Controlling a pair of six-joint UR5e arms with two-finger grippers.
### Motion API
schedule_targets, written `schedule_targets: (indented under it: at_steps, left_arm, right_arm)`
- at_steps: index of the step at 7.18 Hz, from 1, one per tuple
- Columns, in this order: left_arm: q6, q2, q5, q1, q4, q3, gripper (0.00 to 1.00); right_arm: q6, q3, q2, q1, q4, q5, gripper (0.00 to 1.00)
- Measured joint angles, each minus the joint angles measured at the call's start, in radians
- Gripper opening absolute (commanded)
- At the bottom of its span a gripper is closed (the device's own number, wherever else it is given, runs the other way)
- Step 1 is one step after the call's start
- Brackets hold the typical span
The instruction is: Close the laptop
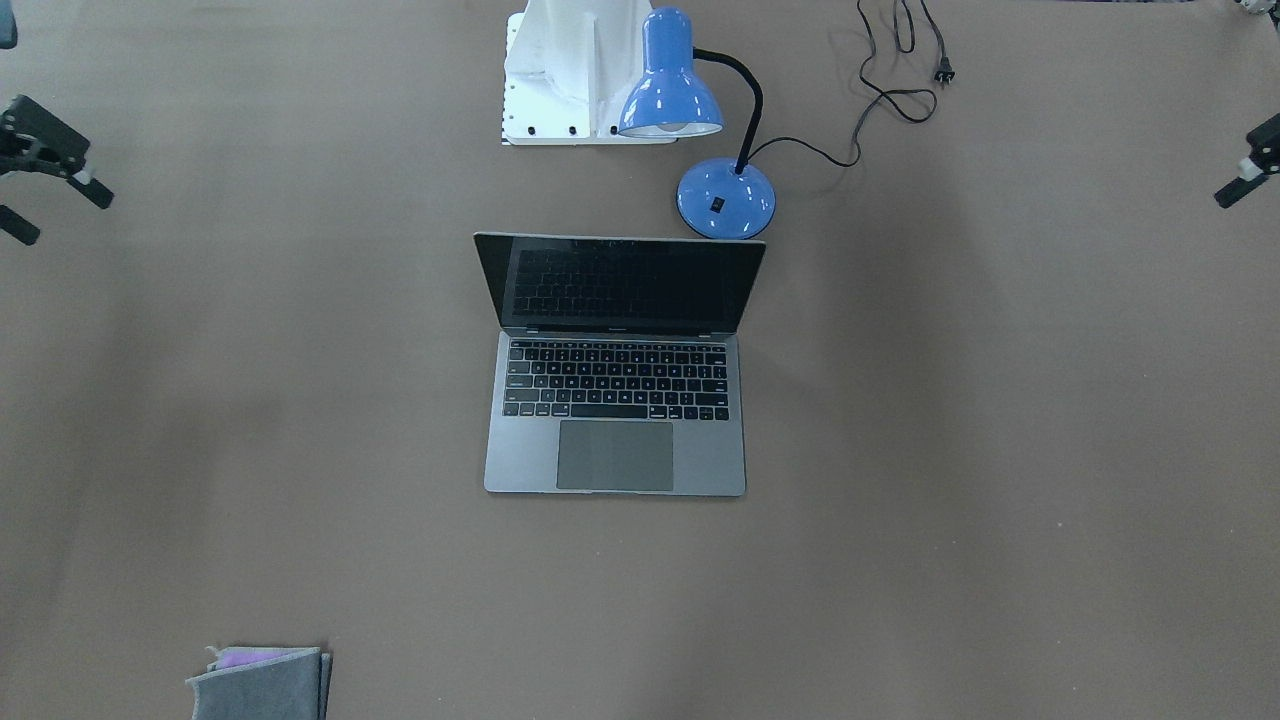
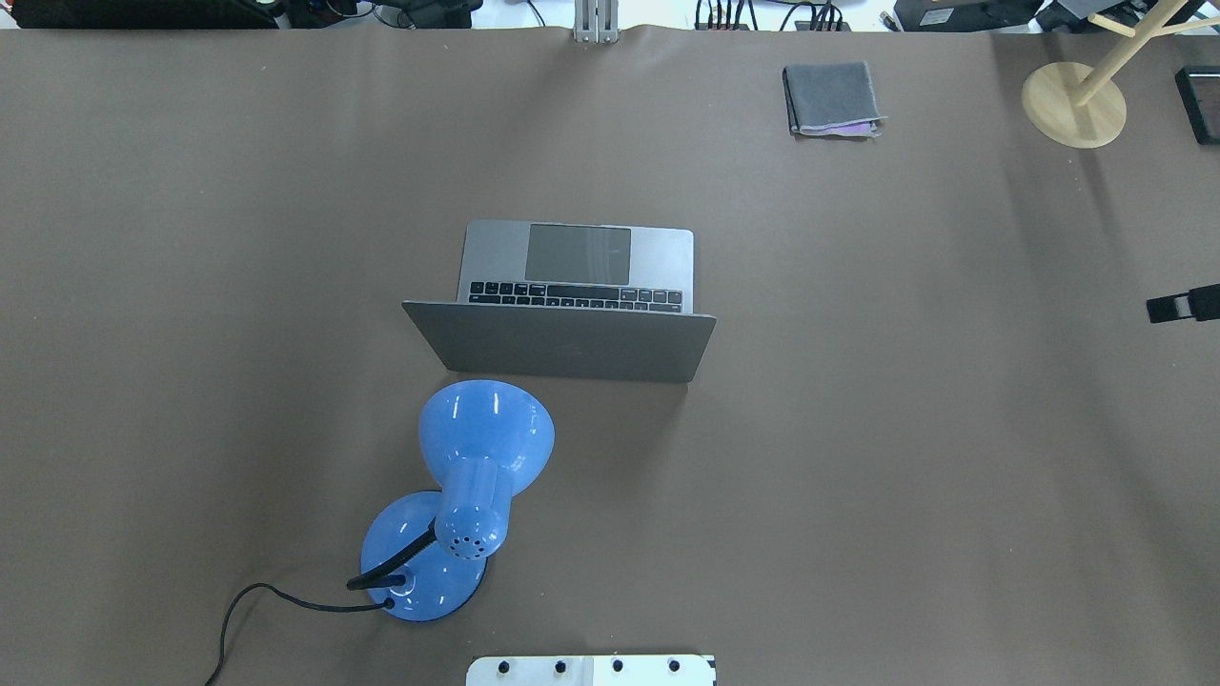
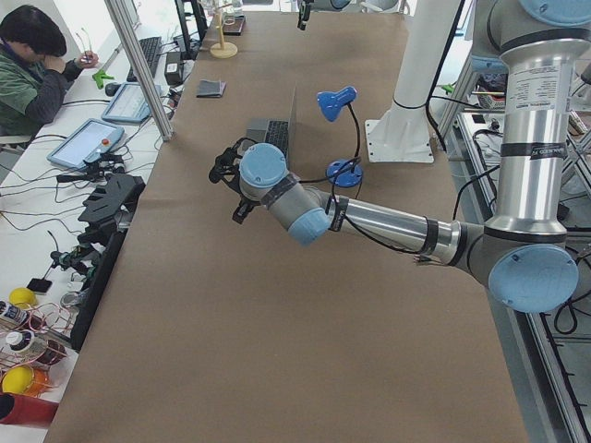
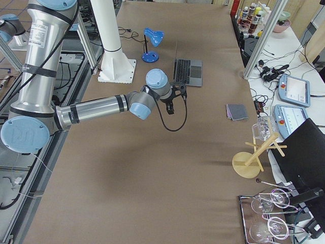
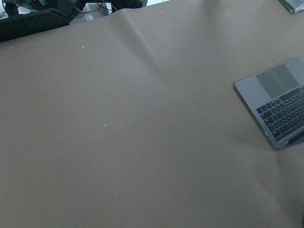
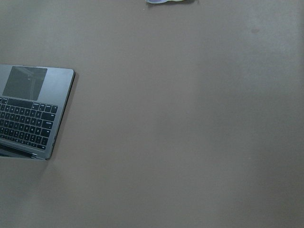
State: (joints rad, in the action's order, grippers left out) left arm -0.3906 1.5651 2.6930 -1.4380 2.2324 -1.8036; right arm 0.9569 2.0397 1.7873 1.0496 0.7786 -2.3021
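The laptop (image 1: 615, 400) stands open in the middle of the brown table, its grey lid (image 2: 562, 343) upright and turned toward the robot, its black screen facing away. Its keyboard also shows in the left wrist view (image 5: 280, 111) and the right wrist view (image 6: 28, 111). My right gripper (image 1: 55, 210) is open and empty, far out to the laptop's side near the table end. My left gripper (image 1: 1240, 190) is at the opposite end, half cut off by the frame edge, and looks open and empty in the exterior left view (image 3: 231, 189). Neither touches the laptop.
A blue desk lamp (image 1: 700, 110) stands just behind the laptop's lid on the robot's left side, and its black cord (image 1: 890, 90) trails toward the robot. A folded grey cloth (image 2: 831, 100) and a wooden stand (image 2: 1075, 105) sit at the far right. The white robot base (image 1: 575, 70) is behind the lamp.
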Motion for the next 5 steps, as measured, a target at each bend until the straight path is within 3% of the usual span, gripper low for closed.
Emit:
schedule_targets:
  at_steps: [2, 5]
  left_arm:
    - [-0.249, 0.038, -0.005, 0.152, 0.078, -0.043, 0.97]
    - [-0.44, 0.097, -0.177, 0.392, 0.144, -0.063, 0.92]
  right_arm:
    - [0.271, 0.101, -0.008, -0.25, -0.02, 0.204, 0.91]
    - [0.494, 0.197, -0.06, -0.565, 0.009, 0.498, 0.68]
